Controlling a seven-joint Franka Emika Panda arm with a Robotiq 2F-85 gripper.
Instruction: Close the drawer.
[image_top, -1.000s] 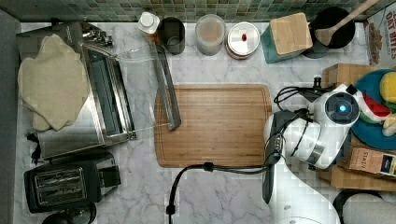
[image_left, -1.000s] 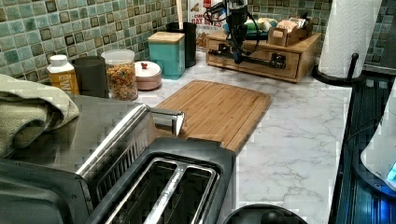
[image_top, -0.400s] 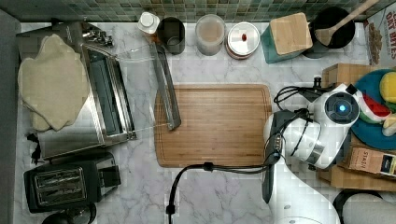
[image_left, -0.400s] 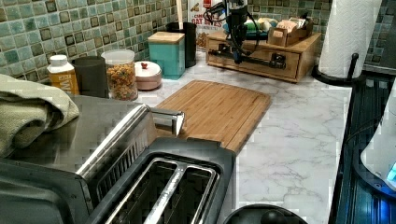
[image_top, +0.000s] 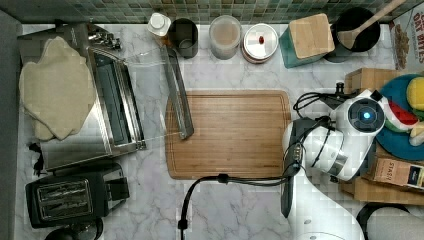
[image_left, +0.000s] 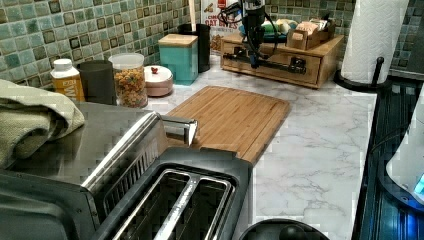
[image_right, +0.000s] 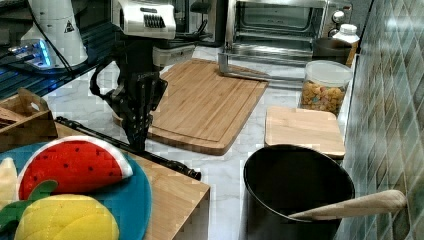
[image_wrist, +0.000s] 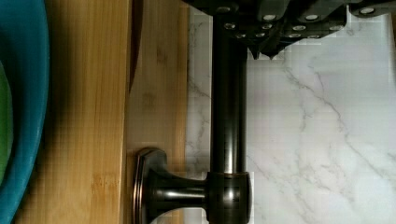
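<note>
one gripper (image_right: 136, 142) sits at the drawer (image_left: 272, 62) handle (image_wrist: 229, 135).

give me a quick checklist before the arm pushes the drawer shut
1. Gripper at the handle: ok, its tip sits against the dark bar in the right view.
2. Drawer gap left to close: cannot tell; the wrist view shows a dark seam beside the box top.
3. Seam free of objects: cannot tell, it is in shadow.
4. Cable away from the handle: ok, it runs along the cutting board edge.
5. Blue plate steady on the box: ok, it lies flat.
</note>
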